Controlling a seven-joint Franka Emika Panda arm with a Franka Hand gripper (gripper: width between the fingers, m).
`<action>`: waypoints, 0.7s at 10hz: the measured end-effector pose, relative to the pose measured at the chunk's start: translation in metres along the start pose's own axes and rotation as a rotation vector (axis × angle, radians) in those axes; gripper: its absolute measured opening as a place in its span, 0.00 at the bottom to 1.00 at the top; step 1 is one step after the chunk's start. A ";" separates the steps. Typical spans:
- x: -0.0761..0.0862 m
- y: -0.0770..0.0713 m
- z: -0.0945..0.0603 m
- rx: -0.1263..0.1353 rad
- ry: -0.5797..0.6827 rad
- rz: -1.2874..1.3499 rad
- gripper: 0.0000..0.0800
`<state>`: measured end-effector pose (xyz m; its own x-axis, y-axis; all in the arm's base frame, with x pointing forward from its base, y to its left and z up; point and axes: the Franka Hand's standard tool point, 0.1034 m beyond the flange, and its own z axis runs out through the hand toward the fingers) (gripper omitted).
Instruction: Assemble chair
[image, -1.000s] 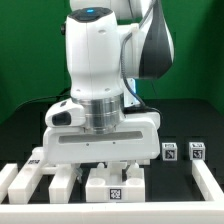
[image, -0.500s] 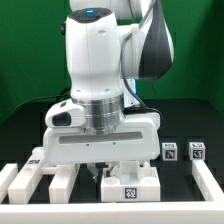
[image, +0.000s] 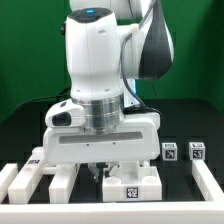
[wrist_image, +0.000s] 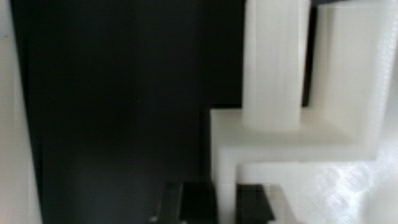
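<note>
My fingers stand narrow, nearly together, low over the desk; I cannot tell if anything is pinched. The tagged chair block sits just beside them, toward the exterior view's right at the near edge. Two small tagged blocks lie farther right.

Robotics lab test rig.
Green backdrop, black tabletop, a white robot arm and tag-marked white blocks show it.
</note>
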<state>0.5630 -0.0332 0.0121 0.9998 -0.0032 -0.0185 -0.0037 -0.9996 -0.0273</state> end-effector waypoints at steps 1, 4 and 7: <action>0.000 0.000 0.000 0.000 0.000 0.000 0.04; 0.007 -0.012 0.000 -0.001 0.011 0.003 0.04; 0.028 -0.036 -0.003 0.000 0.028 -0.009 0.04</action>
<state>0.5908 0.0022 0.0159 0.9999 0.0047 0.0096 0.0050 -0.9996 -0.0276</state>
